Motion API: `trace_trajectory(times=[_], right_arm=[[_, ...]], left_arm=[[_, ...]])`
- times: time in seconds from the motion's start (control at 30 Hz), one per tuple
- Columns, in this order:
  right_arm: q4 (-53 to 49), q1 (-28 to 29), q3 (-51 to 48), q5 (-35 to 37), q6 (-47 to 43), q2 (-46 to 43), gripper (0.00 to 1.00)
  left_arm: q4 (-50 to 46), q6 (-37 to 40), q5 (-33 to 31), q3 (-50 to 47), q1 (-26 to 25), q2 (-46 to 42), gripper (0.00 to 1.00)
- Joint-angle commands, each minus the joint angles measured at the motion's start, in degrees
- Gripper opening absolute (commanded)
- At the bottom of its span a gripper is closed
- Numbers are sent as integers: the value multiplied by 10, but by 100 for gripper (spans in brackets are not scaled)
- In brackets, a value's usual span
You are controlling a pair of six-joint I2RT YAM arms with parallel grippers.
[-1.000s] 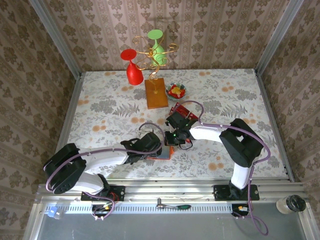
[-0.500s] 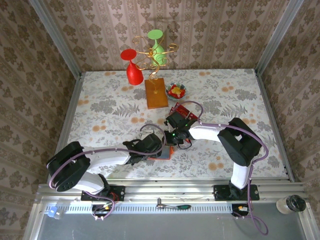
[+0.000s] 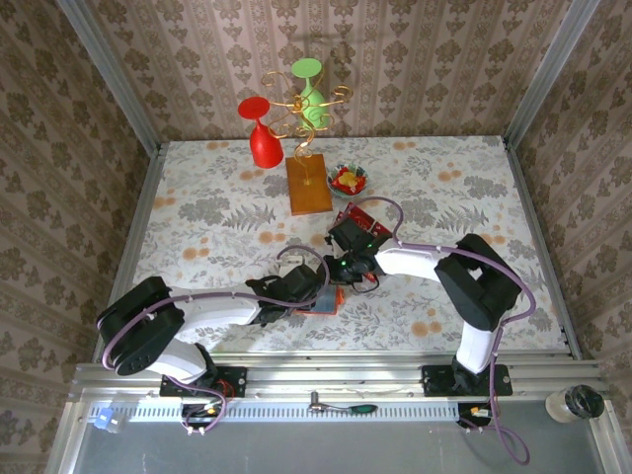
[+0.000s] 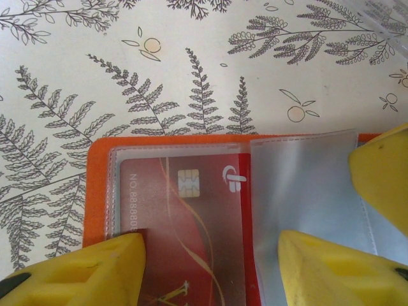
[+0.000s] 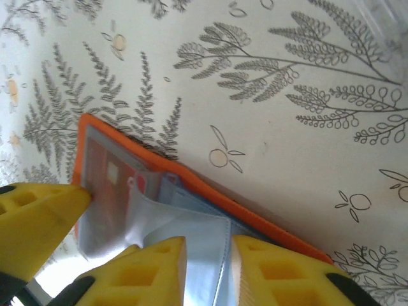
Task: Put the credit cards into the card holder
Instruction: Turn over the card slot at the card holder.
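left gripper (image 4: 210, 247): the jaws are found about half apart, with nothing clamped between them. both yellow fingertips are set on the opened card holder (image 4: 95, 191). one fingertip (image 4: 121, 252) rests at the near corner of a red credit card (image 4: 185, 217), which is seated behind a clear sleeve. the other rests on the loose clear leaf (image 4: 299, 191) beside it.

right gripper (image 5: 208, 245): the jaws are found a narrow gap apart. the edge of the clear leaf is seen running into that gap, which is wider than the leaf, so the leaf is recorded as not pinched. one finger of the left arm is noted at the holder's far end.

card holder: it is found lying open and flat on the fern-printed cloth (image 4: 191, 64), orange rim outward, at the front centre of the table between the two grippers.

surroundings, from the overhead camera: a small pile of red credit cards (image 3: 357, 217) is noted on the cloth just beyond the right gripper, apart from the holder. a wooden block (image 3: 309, 186) and a bowl of candies (image 3: 349, 179) are recorded further back
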Motion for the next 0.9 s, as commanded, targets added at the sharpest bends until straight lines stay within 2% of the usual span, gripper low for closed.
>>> trace_trajectory(times=[0.0, 0.13, 0.47, 0.87], right_arm=[[-3, -4, -9, 6, 11, -24, 31], [8, -5, -15, 2, 19, -12, 35], [27, -5, 2, -25, 23, 18, 35], [80, -9, 2, -102, 33, 27, 33]], left_arm=[[-23, -12, 17, -14, -3, 17, 58], [-22, -13, 17, -16, -3, 17, 58], [-24, -13, 18, -13, -4, 16, 58], [-28, -10, 15, -9, -5, 14, 58]])
